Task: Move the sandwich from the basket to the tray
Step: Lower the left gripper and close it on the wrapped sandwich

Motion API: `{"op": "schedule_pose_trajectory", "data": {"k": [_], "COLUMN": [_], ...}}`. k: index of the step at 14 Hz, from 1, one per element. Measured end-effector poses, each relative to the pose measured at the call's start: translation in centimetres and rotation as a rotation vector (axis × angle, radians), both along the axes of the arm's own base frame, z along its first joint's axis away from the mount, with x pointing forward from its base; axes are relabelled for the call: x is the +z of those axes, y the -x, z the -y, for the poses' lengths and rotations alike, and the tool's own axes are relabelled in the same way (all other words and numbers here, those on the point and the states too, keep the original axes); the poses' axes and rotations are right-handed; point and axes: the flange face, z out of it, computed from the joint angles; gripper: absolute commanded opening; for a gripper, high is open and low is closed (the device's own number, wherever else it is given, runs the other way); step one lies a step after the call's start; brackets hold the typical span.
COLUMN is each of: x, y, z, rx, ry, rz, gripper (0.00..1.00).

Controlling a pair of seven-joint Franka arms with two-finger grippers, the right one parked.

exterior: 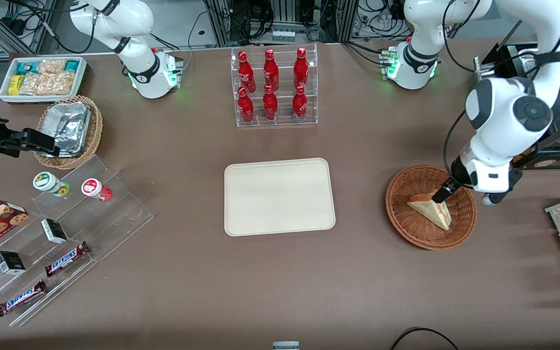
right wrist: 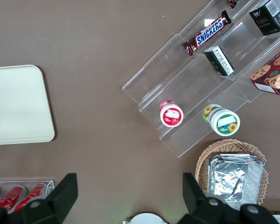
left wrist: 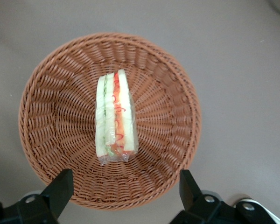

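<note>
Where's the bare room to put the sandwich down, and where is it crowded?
The tray is entirely bare, and bare tabletop lies between it and the basket. The stepped acrylic rack toward the parked arm's end is crowded. The gripper, jaws open, hovers over the sandwich.

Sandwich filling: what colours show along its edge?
Red and green, on the sandwich; clearest in the left wrist view.
</note>
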Motion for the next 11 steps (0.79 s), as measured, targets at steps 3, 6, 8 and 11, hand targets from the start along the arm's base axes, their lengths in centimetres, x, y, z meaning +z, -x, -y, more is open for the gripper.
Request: {"op": "schedule_pose_trajectory", "data": {"k": [3,6,8,11], "x": [-2.6,-5.4,-7.0,-8.3], "y": [0.0,0.0,-0.2,-0.2], "z": [-0.2,-0.7,-0.9,-1.0], "rx": [0.011,0.016,0.020,0.024], "ry": [0.002,-0.004,-0.004,-0.002], "rz": [-0.022,-0.050,-0.059,-0.069], "gripper": [1.00,1.00,1.00,1.00]}}
